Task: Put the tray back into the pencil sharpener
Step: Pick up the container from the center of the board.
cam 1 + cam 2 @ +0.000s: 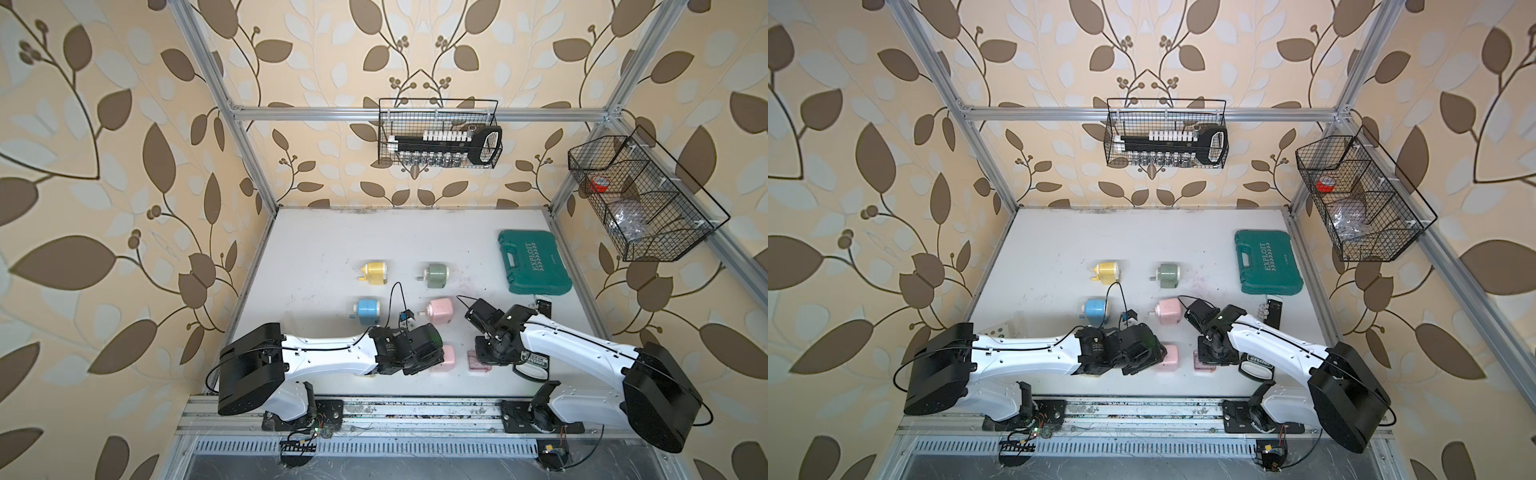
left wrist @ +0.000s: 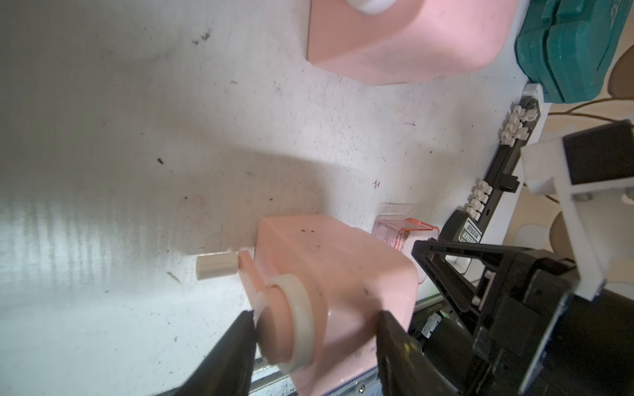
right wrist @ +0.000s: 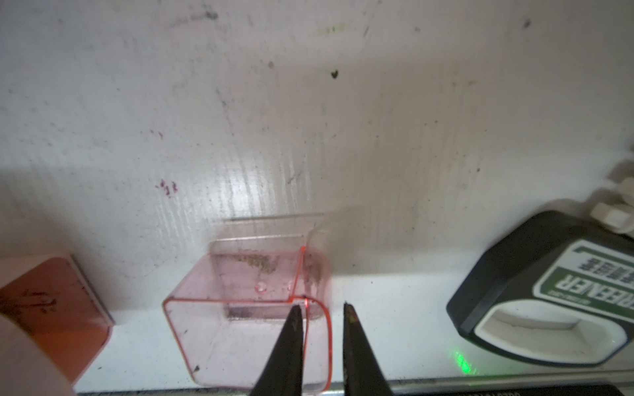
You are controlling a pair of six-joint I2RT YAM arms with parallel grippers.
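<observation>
The left gripper (image 2: 315, 313) has its jaws open around the sharpener (image 2: 343, 260) and the right gripper (image 3: 321, 305) has its jaws close around a wall of the tray (image 3: 240, 325) beside it on the table (image 3: 308, 103), pinching or not I cannot tell, so squeeze softly and slide it in straight.

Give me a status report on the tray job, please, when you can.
Left gripper jaws open around pink box-shaped plastic pencil sharpener. Right gripper jaws straddle one wall of clear pink plastic tray, contact unclear. Nothing between tray and sharpener.
</observation>
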